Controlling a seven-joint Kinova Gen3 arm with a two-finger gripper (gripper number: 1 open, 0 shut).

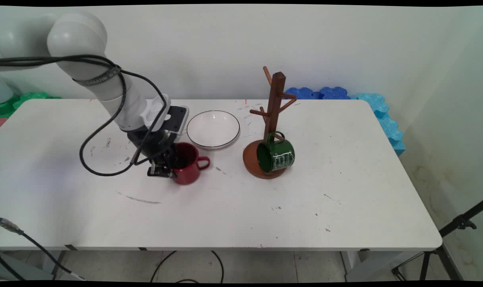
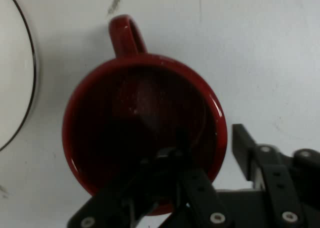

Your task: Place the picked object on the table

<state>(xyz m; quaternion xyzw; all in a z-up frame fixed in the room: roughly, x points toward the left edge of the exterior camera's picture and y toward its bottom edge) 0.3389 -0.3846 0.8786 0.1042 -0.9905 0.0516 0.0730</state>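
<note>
Tool (image 2: pixel 212 143) is down over the upright red mug (image 2: pixel 142 133), one finger inside, one outside, straddling its rim, parted and not yet pinching; white plate (image 1: pixel 213 128) just beyond on the table (image 1: pixel 345 191)

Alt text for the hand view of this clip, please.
Seen from above, a red mug stands upright on the white table, one black gripper finger inside its rim and the other outside. A white plate with a dark rim shows at the left edge.

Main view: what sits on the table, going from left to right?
Claw straddling the rim of the red mug → white plate → wooden mug tree with a green mug hanging on it.
</note>
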